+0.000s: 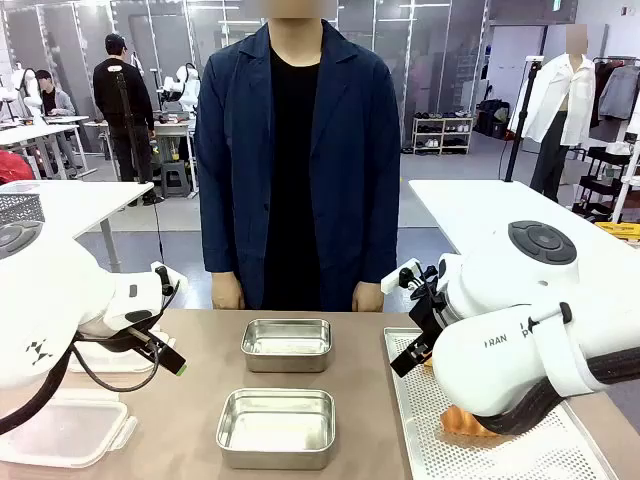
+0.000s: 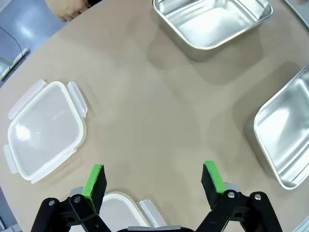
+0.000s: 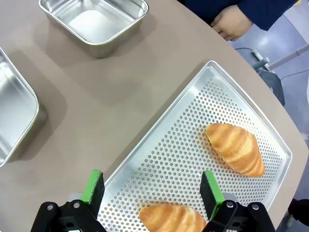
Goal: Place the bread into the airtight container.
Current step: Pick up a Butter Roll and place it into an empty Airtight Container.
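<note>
Two croissant-shaped breads lie on a perforated metal tray (image 3: 174,145): one (image 3: 235,148) toward its far side, one (image 3: 171,217) close under my right gripper (image 3: 152,186), which hovers open and empty above the tray. In the front view a bit of bread (image 1: 465,420) shows under the right arm. Two empty steel containers stand mid-table, one far (image 1: 286,344) and one near (image 1: 276,427). My left gripper (image 2: 153,176) hangs open over bare table, left of the containers (image 2: 212,21) (image 2: 285,140).
Two clear plastic clip lids lie at the table's left, one (image 2: 44,129) out on the table and one (image 2: 120,208) right under the left gripper. A person stands at the far edge with a hand (image 3: 231,24) resting near the tray's far corner.
</note>
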Available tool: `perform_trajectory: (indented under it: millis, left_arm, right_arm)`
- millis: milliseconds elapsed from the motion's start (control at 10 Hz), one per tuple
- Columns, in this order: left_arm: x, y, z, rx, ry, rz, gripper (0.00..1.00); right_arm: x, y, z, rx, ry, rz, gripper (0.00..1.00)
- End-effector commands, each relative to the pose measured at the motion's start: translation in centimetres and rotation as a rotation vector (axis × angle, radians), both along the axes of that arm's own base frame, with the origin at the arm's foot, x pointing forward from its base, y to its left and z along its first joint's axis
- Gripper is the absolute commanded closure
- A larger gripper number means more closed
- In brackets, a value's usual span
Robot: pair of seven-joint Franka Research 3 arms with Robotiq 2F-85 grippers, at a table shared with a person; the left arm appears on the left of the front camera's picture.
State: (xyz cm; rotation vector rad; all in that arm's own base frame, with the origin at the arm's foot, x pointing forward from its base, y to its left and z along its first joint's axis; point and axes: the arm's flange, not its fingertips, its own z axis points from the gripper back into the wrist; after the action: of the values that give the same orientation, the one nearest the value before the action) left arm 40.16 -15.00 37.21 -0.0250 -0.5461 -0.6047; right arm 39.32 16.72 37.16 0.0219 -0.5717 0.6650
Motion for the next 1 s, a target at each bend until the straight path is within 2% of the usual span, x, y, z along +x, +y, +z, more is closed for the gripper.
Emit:
perform_trajectory:
  millis: [0, 800, 900]
  left_arm:
    - [0.0, 0.0, 0.0, 0.0, 0.0, 0.0, 0.0]
    - [0.0, 0.0, 0.0, 0.0, 0.0, -0.001, 0.0]
    - [0.2, 0.3, 2.5, -0.002, 0.012, -0.009, 0.0]
  right_arm:
    - [0.0, 0.0, 0.0, 0.0, 0.0, 0.0, 0.0]
    - [0.0, 0.0, 0.0, -0.002, -0.001, 0.003, 0.0]
    - [0.2, -1.0, 3.3, 0.009, -0.015, 0.004, 0.0]
